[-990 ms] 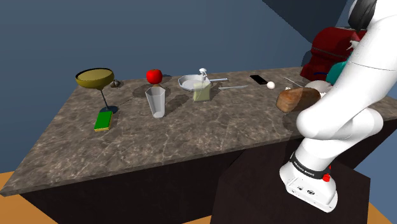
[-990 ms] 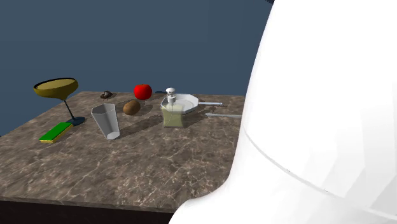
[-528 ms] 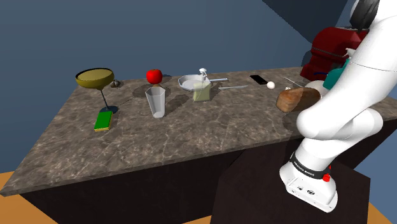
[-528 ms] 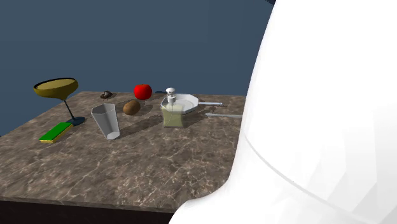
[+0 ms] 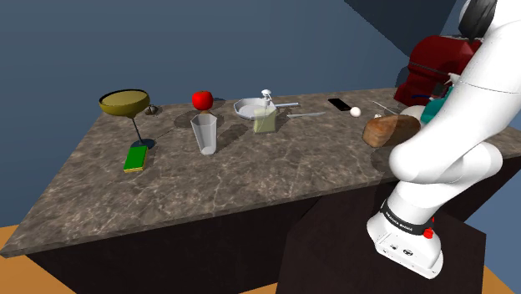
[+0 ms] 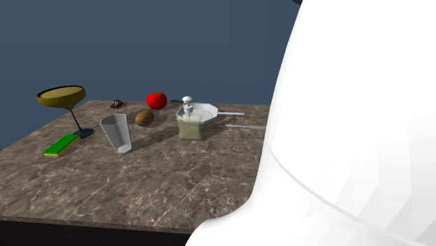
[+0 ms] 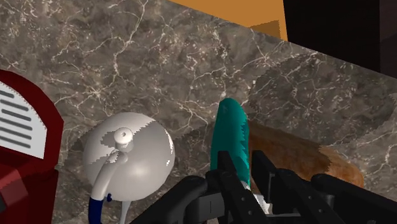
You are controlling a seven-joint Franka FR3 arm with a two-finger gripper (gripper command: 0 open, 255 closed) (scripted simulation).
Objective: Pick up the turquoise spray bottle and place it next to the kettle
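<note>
Shoulder view hid most of what mattered. The white arm [image 5: 467,125] stood in front of the far right end of the marble counter [image 5: 250,184]. Only a sliver of the turquoise spray bottle [image 5: 435,107] peeked out at the arm's left edge. A pale scrap of the kettle [image 5: 414,111] showed just left of it, and the dark red appliance [image 5: 436,60] stood behind them, partly covered too.

From the second exterior view the arm's bulk blocked the whole right side of the counter. It cut off a slim grey utensil [image 6: 241,127] lying near the pan [image 6: 201,110].

The wrist view was plainer. The gripper [image 7: 245,175] was closed on the bottle, which sat pinched between the two black fingers [image 7: 264,168]. The bottle's body reached out beyond the fingertips, and its other end was lost behind the hand. The domed kettle was close on one side of the bottle but apart from it. The bread loaf [image 7: 305,156] lay on the other side, partly covered by the bottle and fingers. I could not tell whether the bottle touched the counter or hung above it. The appliance was cut off at the edge of the frame.
</note>
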